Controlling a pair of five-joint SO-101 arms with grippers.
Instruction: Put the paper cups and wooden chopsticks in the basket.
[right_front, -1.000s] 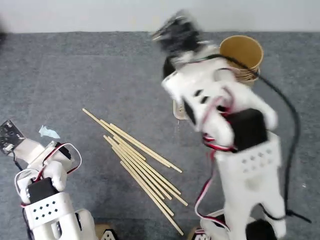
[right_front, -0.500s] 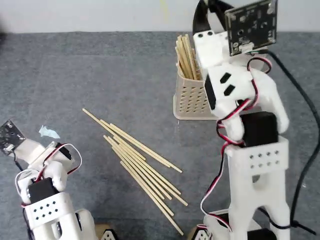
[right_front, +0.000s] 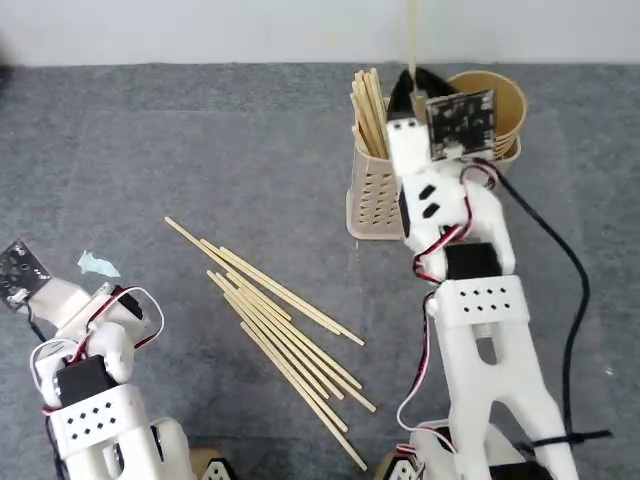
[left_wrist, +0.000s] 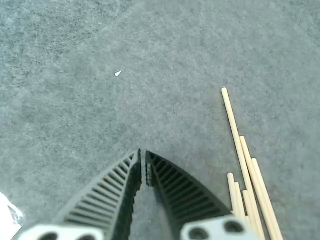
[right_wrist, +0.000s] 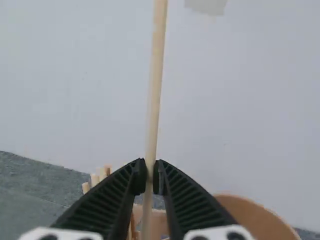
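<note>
Left claw (left_wrist: 144, 167) hangs low over the grey tabletop (left_wrist: 75, 60), its fingers pressed together on nothing. The loose chopsticks (left_wrist: 245, 160) lie fanned out flat just beside it, toward the other arm. Farther back, the right claw (right_wrist: 150, 170) pinches a single chopstick (right_wrist: 157, 75) upright, right above the basket (right_front: 375, 205). A bundle of chopsticks (right_front: 370, 110) stands in the basket just beside that claw. On the claw's other side sits the paper cup (right_front: 495, 105); whether it is inside the basket, I cannot tell.

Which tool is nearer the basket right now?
Right. The right tool is up at the basket, shut on a chopstick; the left tool sits far off, across the loose chopsticks.
</note>
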